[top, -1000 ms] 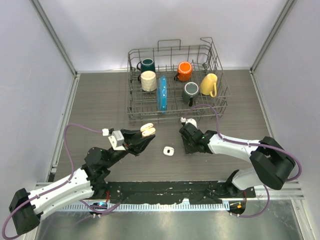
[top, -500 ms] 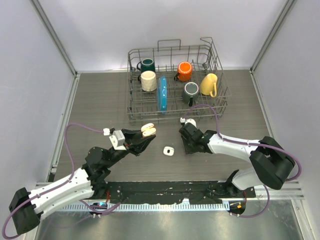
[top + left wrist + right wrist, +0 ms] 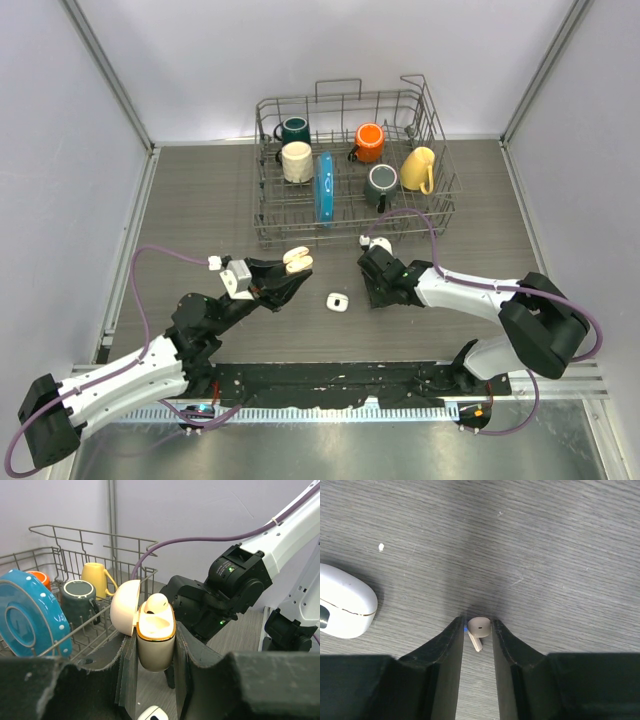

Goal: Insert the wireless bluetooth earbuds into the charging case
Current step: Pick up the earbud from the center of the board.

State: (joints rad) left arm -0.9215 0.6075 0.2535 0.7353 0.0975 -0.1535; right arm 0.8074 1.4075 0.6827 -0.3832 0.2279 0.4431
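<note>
Charging case, cream (image 3: pixel 155 630): clamped upright between the two fingers of the left gripper (image 3: pixel 154 646), centre of the left wrist view. Its lid (image 3: pixel 125 607) is swung back to the left, so the open top faces up and can be reached from above. In the overhead view it is held off the table (image 3: pixel 200 200), left of centre, mouth turned toward the other arm. Judged a presenting hold, with this arm serving as a fixture.

Earbud, seated (image 3: pixel 157 602): one cream bud stands in the case, head showing above the rim. Whether a second well is filled cannot be told.

Earbud, loose (image 3: pixel 479 625): lies on the dark wood-grain table, lower centre of the right wrist view, stem pointing down the frame. The right gripper (image 3: pixel 478 630) has its fingers open on either side of the bud, tips at the table surface. Judged a reach for pick-up, lift not yet begun.

Case, white (image 3: pixel 342 607): a second one, closed, lying on the table at the left edge of the right wrist view. The overhead view shows it between the two arms, touched by neither.

Dish rack (image 3: pixel 345 225): wire, upper centre of the overhead view, holding mugs and a blue plate. It is well apart from the work.

Risk, as judged: the bud is tiny and smooth and may twist when pinched, so its stem would need aligning before it goes into the case.
</note>
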